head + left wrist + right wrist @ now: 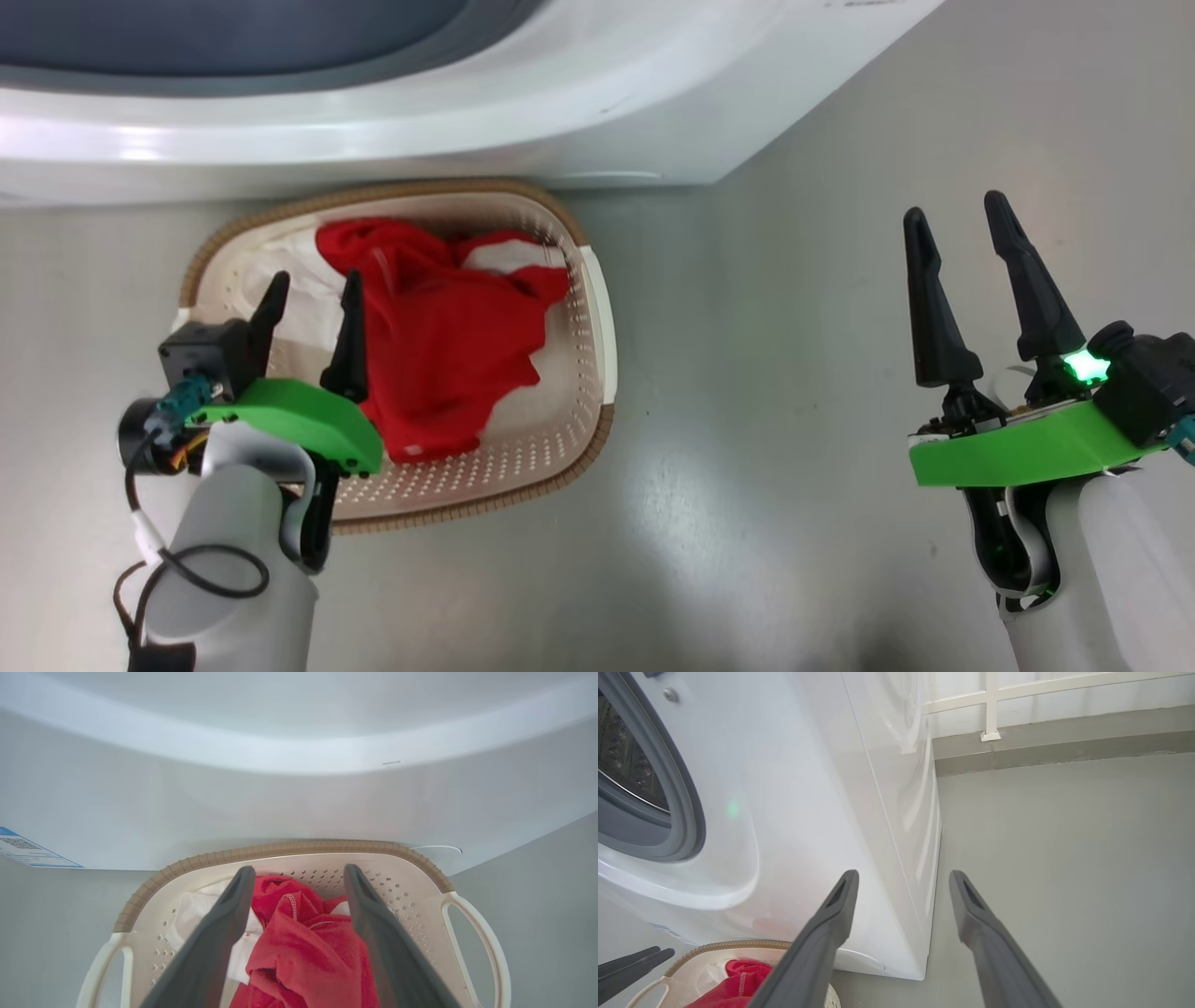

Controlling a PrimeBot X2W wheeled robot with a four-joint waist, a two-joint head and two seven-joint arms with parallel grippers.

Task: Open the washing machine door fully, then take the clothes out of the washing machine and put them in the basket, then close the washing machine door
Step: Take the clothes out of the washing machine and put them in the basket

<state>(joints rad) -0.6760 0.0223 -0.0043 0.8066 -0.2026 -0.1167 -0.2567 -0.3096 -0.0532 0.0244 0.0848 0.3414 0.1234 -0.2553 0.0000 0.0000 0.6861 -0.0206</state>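
The cream basket [523,448] with a brown rim sits on the floor against the front of the white washing machine [523,103]. The red and white clothes [448,345] lie loose inside it. My left gripper [316,280] hovers open over the basket's left half with nothing between its fingers. The left wrist view looks down past that gripper [299,870] onto the clothes [303,947] and the basket rim [289,848]. My right gripper [954,205] stands open and empty over bare floor to the right. The washing machine door is out of view.
The right wrist view shows the machine's open mouth with its grey seal [682,798] and steel drum [621,765], and the machine's right corner [924,933]. Grey floor [1064,858] runs back to a low wall with a white railing [990,714]. A blue label [28,851] sits low on the machine's front.
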